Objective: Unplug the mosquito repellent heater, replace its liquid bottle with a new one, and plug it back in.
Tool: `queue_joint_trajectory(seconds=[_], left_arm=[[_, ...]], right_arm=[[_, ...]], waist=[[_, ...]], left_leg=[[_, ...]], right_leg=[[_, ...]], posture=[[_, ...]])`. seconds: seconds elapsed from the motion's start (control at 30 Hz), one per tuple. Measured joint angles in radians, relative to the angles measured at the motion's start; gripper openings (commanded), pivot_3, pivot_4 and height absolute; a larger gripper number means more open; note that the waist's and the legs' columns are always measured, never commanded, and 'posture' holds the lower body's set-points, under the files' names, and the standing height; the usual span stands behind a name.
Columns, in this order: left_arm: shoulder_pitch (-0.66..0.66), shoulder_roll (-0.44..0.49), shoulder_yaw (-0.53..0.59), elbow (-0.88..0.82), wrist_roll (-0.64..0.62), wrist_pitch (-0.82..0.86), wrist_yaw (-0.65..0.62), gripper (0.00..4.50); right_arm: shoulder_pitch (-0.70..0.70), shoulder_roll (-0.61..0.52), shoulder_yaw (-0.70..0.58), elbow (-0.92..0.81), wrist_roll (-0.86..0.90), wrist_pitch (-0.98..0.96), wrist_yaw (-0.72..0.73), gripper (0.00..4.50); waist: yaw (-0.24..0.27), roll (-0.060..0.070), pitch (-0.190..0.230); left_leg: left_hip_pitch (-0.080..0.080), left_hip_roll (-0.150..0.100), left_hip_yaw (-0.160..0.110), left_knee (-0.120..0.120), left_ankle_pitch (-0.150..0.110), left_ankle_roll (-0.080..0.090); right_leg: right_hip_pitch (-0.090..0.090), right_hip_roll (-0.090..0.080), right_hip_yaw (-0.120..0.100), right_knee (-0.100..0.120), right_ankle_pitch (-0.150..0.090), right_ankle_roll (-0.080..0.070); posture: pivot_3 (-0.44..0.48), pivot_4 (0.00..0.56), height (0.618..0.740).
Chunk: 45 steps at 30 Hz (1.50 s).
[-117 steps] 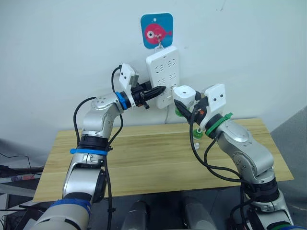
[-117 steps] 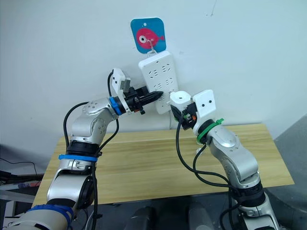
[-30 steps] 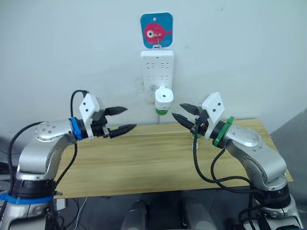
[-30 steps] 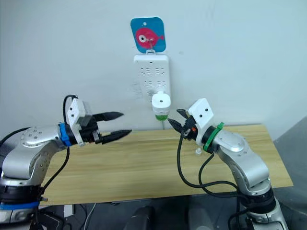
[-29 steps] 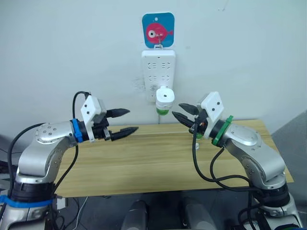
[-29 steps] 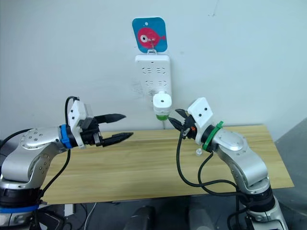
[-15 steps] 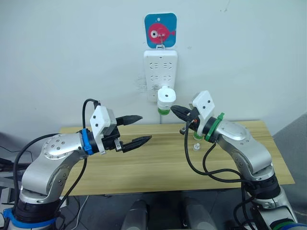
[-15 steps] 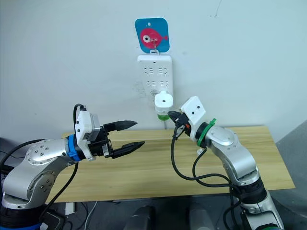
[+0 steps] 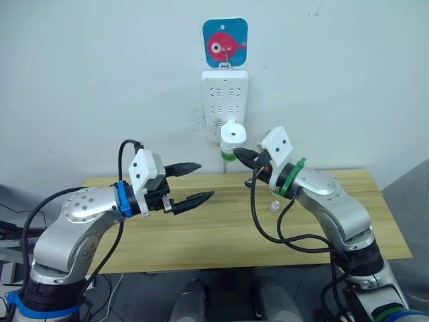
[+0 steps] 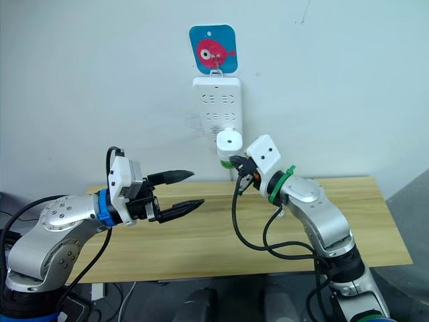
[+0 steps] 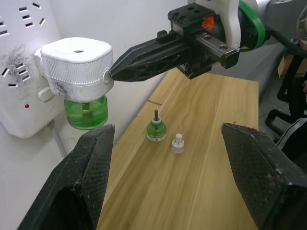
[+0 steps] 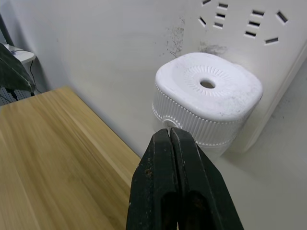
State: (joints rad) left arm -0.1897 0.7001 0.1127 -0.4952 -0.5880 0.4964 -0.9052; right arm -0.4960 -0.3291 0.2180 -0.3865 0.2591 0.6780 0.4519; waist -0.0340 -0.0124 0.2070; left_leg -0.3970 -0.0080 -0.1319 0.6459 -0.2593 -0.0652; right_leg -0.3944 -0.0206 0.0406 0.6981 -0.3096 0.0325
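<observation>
The white mosquito repellent heater [image 9: 232, 133] is plugged into the bottom of the wall power strip [image 9: 225, 100], with a green liquid bottle [image 11: 86, 113] screwed in under it. My right gripper [image 9: 240, 153] is shut, and its joined tips touch the heater's ribbed side [image 12: 206, 129]. My left gripper [image 9: 204, 180] hovers open above the table, left of the heater and apart from it, with nothing between its fingers. A second small green bottle [image 11: 156, 130] with a bare wick stands on the table, a white cap [image 11: 178, 143] beside it.
The wooden table [image 9: 201, 235] runs below both arms against a white wall. A blue hook plate with a pink fish [image 9: 225, 42] holds the power strip. Black cables [image 9: 281, 235] loop under my right arm.
My right gripper has shut and moved left, up to the heater's side. My left arm has moved left, away from the power strip, its gripper now open wider.
</observation>
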Motion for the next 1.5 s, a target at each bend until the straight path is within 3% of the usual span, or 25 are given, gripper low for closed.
queue_joint_trajectory(seconds=[1.1, 1.27, 1.47, 1.5], left_arm=[[-0.018, -0.027, -0.034, 0.103, 0.028, -0.072, -0.007, 3.74], [-0.021, -0.027, -0.035, 0.118, 0.033, -0.072, 0.0, 3.74], [-0.041, -0.013, -0.031, 0.224, 0.069, -0.111, -0.029, 3.74], [-0.042, -0.004, -0.034, 0.244, 0.092, -0.136, -0.038, 3.91]], right_arm=[[-0.004, 0.145, -0.044, -0.001, 0.001, 0.131, -0.17, 0.04], [0.0, 0.051, -0.078, -0.048, 0.048, 0.139, -0.083, 0.04], [0.083, -0.18, -0.068, -0.209, 0.139, 0.091, 0.172, 0.04], [0.099, -0.216, -0.073, -0.218, 0.151, 0.083, 0.204, 0.01]], waist=[[-0.004, 0.0, 0.0], [0.0, 0.0, 0.0], [-0.001, 0.0, 0.0], [-0.002, 0.0, 0.0]], left_leg=[[0.007, 0.001, -0.001, 0.0, 0.008, -0.005], [0.006, 0.0, -0.001, -0.001, 0.009, -0.005], [0.001, 0.001, 0.0, -0.004, 0.006, -0.001], [0.0, 0.001, 0.0, -0.004, 0.006, -0.001]], right_leg=[[0.006, 0.002, 0.0, 0.002, 0.007, -0.002], [0.005, 0.002, 0.0, 0.0, 0.008, -0.002], [0.004, 0.002, -0.002, -0.009, 0.006, -0.001], [0.003, 0.001, -0.001, -0.009, 0.006, -0.001]], posture=[[-0.004, 0.159, 0.732], [-0.004, 0.153, 0.732], [0.002, 0.143, 0.732], [0.001, 0.142, 0.732]])
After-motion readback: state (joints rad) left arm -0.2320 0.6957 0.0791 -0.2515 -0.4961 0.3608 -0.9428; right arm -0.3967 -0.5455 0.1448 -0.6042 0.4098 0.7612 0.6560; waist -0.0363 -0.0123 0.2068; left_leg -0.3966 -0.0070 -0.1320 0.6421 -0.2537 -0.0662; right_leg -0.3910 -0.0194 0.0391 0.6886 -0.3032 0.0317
